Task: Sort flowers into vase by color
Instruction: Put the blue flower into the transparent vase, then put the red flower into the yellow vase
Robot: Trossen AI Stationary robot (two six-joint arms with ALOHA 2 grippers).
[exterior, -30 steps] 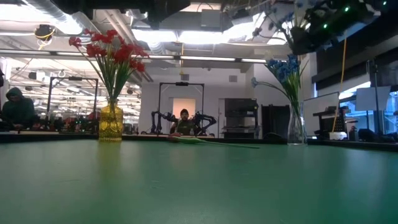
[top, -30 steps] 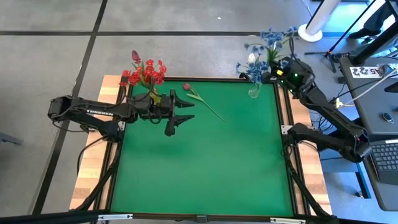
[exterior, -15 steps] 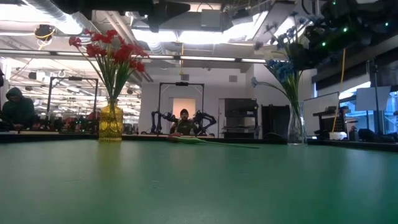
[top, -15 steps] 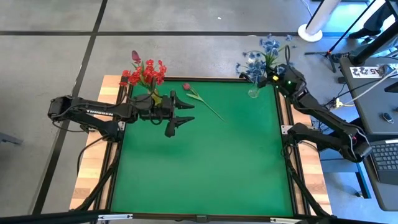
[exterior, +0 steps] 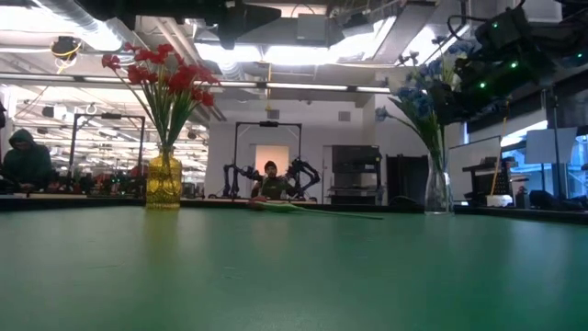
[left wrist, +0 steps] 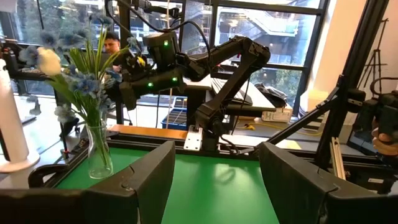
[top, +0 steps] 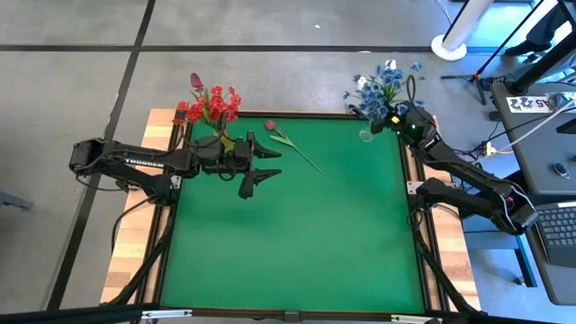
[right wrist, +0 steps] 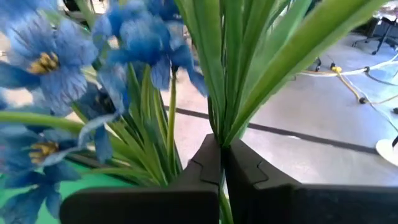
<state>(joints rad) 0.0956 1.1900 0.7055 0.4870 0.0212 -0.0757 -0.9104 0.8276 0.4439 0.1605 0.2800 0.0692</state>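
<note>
A yellow vase (top: 223, 140) (exterior: 164, 180) at the table's far left holds red blossom clusters (top: 210, 105) (exterior: 167, 75). One red-pink tulip (top: 290, 142) lies flat on the green mat, its bud (top: 269, 125) toward the far edge. A clear vase (top: 367, 135) (exterior: 437, 189) (left wrist: 99, 155) at the far right holds blue flowers and a white bud (left wrist: 47, 60). My right gripper (top: 393, 118) (right wrist: 221, 155) hovers over that vase, shut on a blue blossom cluster (top: 382, 85) (right wrist: 134, 46). My left gripper (top: 263, 166) (left wrist: 214, 180) is open beside the yellow vase. My right gripper pinches the blue cluster's green stems (right wrist: 219, 127) between its two shut fingers (right wrist: 186, 180), just below where the leaves fan out. The blossoms stand above the fingers and the stem runs on below them (right wrist: 222, 208). Whether its lower end is inside the clear vase does not show.
A raised frame (top: 411, 166) borders the green mat. Wooden boards (top: 126, 256) flank it. The mat's middle and near half (top: 297, 243) hold nothing. A person (exterior: 270, 182) sits far behind the table. A laptop and cables (top: 553, 220) lie off the right side.
My right gripper has come down near the clear vase at the far right corner, with hardly any move sideways. It stayed shut, and the blue cluster travelled with it. The left arm kept still.
</note>
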